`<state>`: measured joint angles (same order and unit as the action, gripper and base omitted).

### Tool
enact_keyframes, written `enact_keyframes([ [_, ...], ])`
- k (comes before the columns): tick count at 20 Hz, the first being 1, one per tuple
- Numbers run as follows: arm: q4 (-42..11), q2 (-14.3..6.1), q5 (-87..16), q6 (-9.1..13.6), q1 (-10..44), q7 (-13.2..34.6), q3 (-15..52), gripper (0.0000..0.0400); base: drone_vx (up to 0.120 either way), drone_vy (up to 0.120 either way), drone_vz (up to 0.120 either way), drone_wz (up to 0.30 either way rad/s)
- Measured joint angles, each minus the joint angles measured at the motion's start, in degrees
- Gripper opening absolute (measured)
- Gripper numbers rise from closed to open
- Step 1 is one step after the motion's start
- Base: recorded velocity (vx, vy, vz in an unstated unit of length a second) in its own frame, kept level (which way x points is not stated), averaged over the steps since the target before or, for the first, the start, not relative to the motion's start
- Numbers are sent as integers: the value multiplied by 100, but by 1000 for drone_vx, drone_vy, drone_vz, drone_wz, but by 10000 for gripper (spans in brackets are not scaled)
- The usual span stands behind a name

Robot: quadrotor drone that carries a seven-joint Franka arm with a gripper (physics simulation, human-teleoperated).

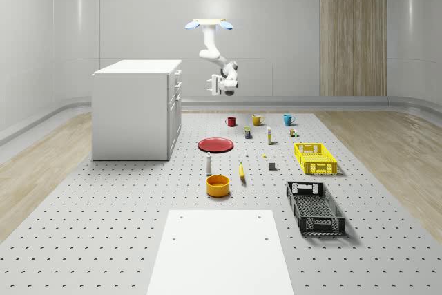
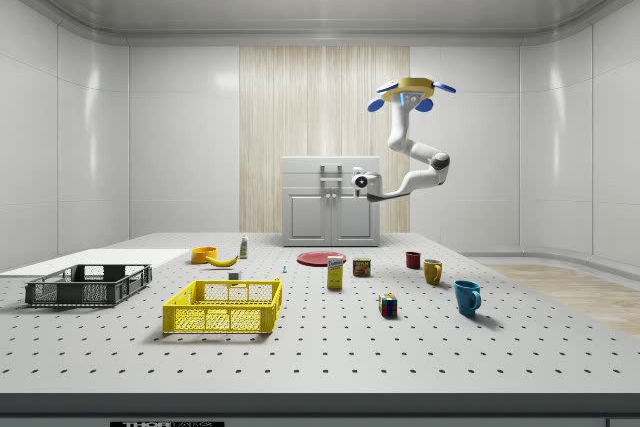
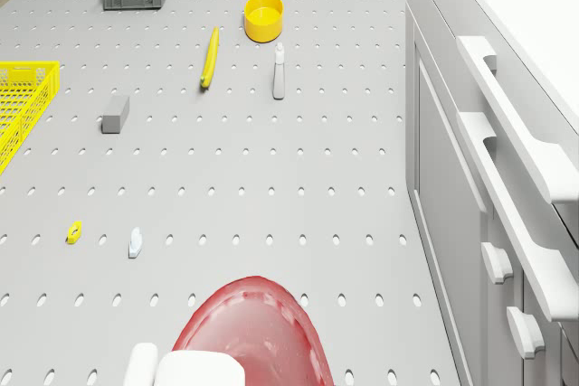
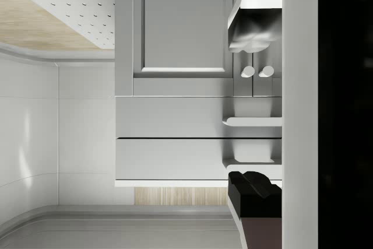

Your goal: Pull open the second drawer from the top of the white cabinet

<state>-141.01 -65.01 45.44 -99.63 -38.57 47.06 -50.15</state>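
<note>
Whole-scene: drone [image 1: 208, 24] hovers upper centre, gripper [image 1: 212, 83] just right of cabinet [image 1: 135, 108], apart; side: gripper [image 2: 345, 182] centre before the drawers; wrist: second drawer [image 4: 175, 158] lower centre, shut; finger gap can't tell; approach step, next reach its handle [image 4: 252, 159].

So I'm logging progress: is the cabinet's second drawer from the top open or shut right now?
Shut. In the wrist view the second drawer sits flush with the top drawer. The drone hovers beside the white cabinet.

No legible text, labels or numbers except "THORLABS" on the table's front edge (can labels too small).
</note>
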Motion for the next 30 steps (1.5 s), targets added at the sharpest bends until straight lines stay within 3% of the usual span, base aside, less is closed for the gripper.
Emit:
enact_keyframes([
  [5, -7, -51, -43, -42, -45, 36, -13, 300, 120, -120, 0, 0],
  [12, -15, -116, -97, -95, -100, 81, -28, 300, 114, -6, 0, 0],
  [23, -26, -202, -170, -165, -174, 142, -48, 300, 0, -116, 0, 0],
  [30, -32, -249, -210, -203, -214, 175, -59, 300, 91, -11, 0, 0],
])
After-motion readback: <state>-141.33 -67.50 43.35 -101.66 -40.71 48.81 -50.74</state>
